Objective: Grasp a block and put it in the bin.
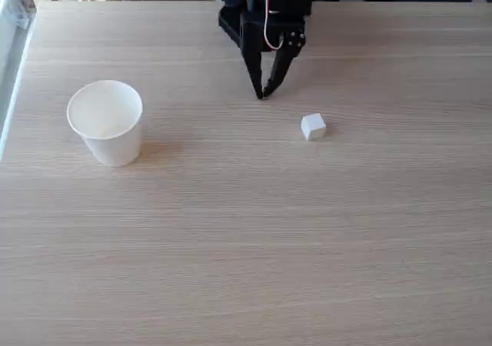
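A small white cube, the block [313, 126], lies on the wooden table right of centre. The bin, a white paper cup [107, 121], stands upright at the left with its mouth open and nothing visible inside. My black gripper [262, 94] hangs from the arm at the top centre, pointing down at the table, its two fingers meeting at the tips with nothing between them. It sits up and to the left of the block, about a block's few widths away, and well right of the cup.
The light wooden table [246, 246] stretches wide in front of the cup and block. A window edge and clutter line the far left and top edges behind the table.
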Robot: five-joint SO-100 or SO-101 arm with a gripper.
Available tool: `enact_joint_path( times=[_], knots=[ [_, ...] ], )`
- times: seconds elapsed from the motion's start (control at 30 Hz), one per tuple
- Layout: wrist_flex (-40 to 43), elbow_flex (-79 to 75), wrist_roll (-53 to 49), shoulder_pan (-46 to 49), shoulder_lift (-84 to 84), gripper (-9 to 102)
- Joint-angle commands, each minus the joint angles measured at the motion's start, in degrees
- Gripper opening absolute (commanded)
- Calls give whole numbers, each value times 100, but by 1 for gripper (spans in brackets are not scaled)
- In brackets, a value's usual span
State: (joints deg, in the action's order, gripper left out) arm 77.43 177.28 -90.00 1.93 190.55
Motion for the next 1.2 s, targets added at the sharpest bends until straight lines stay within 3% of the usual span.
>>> enact_joint_path(
  times=[0.0,1.03,1.17],
  knots=[
    [-44,79,26,18,35,0],
    [-44,44,-176,18,26,0],
    [-220,-404,-229,105,-606,0]
  ],
)
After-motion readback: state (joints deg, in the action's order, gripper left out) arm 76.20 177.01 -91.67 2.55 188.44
